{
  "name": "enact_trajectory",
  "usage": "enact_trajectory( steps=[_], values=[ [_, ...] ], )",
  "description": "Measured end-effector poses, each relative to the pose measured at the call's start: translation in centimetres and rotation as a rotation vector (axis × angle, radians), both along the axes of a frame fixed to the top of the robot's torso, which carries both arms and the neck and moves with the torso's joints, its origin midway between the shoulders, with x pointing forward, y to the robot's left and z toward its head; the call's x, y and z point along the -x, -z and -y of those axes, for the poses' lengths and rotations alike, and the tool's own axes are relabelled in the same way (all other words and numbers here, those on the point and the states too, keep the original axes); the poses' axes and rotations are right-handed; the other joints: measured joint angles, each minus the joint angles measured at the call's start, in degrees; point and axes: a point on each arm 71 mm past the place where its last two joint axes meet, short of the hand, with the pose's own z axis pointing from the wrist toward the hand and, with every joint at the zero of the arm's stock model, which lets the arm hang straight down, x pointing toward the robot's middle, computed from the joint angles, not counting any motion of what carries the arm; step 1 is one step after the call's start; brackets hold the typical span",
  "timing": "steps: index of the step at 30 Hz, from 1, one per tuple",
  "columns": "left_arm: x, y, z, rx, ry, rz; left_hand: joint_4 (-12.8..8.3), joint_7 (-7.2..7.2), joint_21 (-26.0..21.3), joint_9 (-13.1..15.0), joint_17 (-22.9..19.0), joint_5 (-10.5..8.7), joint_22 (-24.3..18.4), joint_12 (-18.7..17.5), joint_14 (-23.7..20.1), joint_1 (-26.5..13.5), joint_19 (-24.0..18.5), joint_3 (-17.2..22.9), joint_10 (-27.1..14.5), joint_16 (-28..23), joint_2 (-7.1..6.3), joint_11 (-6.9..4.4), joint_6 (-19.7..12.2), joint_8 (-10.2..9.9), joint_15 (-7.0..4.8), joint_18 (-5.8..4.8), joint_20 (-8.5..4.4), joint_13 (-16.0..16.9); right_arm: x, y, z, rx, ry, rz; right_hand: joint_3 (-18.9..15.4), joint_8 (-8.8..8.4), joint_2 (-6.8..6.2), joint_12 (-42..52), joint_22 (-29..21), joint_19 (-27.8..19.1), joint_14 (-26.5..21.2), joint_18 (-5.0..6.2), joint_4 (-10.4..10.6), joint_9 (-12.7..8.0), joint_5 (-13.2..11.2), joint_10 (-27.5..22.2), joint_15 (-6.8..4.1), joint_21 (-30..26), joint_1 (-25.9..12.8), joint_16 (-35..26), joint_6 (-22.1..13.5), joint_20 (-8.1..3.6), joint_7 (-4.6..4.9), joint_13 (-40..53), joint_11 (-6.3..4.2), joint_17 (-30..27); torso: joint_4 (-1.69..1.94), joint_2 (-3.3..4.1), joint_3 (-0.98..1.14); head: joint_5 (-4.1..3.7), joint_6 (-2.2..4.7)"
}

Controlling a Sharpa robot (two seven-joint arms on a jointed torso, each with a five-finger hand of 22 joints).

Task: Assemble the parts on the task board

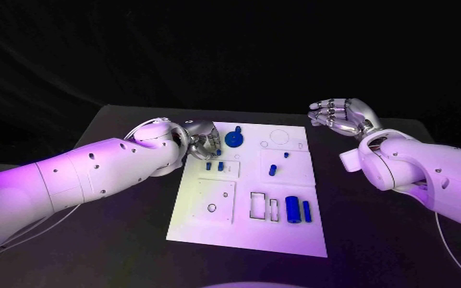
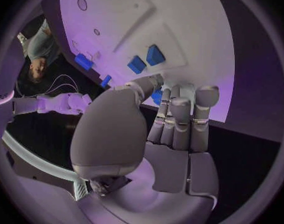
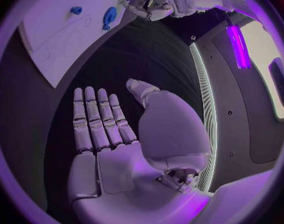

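The white task board (image 1: 206, 225) lies in the middle of the black table. My left hand (image 1: 202, 138) is at the board's upper left edge, and a small blue part (image 2: 157, 95) stands just below its parted thumb and fingers (image 2: 179, 119). Two short blue pegs (image 1: 215, 166) stand just in front of that hand. A round blue part (image 1: 235, 139) lies at the board's far side, and two larger blue cylinders (image 1: 298, 209) lie near the front right. My right hand (image 1: 341, 118) hangs above the table past the board's far right corner, fingers (image 3: 95, 117) apart and palm empty.
Two more small blue pegs (image 1: 272, 169) stand mid-board. A small ring (image 1: 212, 208) lies on the square plate at the front left, beside rectangular slots (image 1: 259, 206). Bare black table (image 1: 106, 248) runs along both sides of the board.
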Motion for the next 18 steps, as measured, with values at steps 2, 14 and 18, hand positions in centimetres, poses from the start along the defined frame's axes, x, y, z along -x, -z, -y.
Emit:
enact_trajectory(
  steps=[2, 14, 18],
  values=[
    [-0.1, 0.0, -0.5, 0.0, -0.011, 0.003, 0.0, 0.0, 0.0, 0.0, -0.2, 0.0, -0.2, 0.0, 0.0, 0.0, -0.1, 0.0, 0.0, 0.0, 0.0, 0.0, 0.0, 0.0, 0.0, 0.0, 0.08, 0.0, 0.0, 0.0, 0.1, 0.001, 0.001, 0.0, 0.0, 0.0, 0.02, 0.0, -0.2, 0.2, 0.2, 0.01, -0.4, -0.1, 0.0, 0.0, -0.22, 0.0, 0.0, 0.0, 0.0, 0.2, 0.0, -0.2, -0.05, -0.2, -0.01, 0.0, 0.0, -0.04, 0.03],
    [-0.6, -0.7, -3.8, 0.053, -0.098, 0.01, -0.3, 0.41, -2.3, -0.2, -3.6, 0.0, -3.8, -0.2, -1.8, 0.6, -1.9, 0.3, -0.2, -1.7, 0.62, 0.21, -0.4, -0.6, 0.21, 0.88, 0.08, 0.1, -0.3, 0.2, 0.6, 0.037, -0.008, -0.001, 2.5, 0.91, -0.14, 0.7, -0.3, 4.6, 5.8, 0.0, -3.8, -0.8, -0.8, 2.7, -1.87, 1.7, 2.6, 2.3, 2.5, -0.91, 0.34, -1.3, -1.53, 0.0, -0.04, -0.07, 0.02, -0.4, 0.3],
    [-0.4, -1.1, -5.1, 0.106, -0.13, -0.004, -0.7, 0.76, -2.5, -0.3, -3.9, 0.0, -4.1, -0.1, -2.0, 1.0, -2.0, 0.7, 0.8, -1.9, 1.01, 0.14, 0.2, -0.6, 0.09, 0.9, 0.04, 0.4, -0.3, 0.3, 0.4, 0.08, -0.039, -0.002, 4.2, 1.5, -0.36, 0.7, 0.9, 9.6, 12.3, -0.02, -5.5, -1.1, -1.0, 5.8, -4.11, 4.9, 3.7, 4.5, 4.7, -3.05, 0.82, -1.3, -2.84, 1.2, -0.02, -0.07, 0.02, -0.61, 0.37]
  ],
)
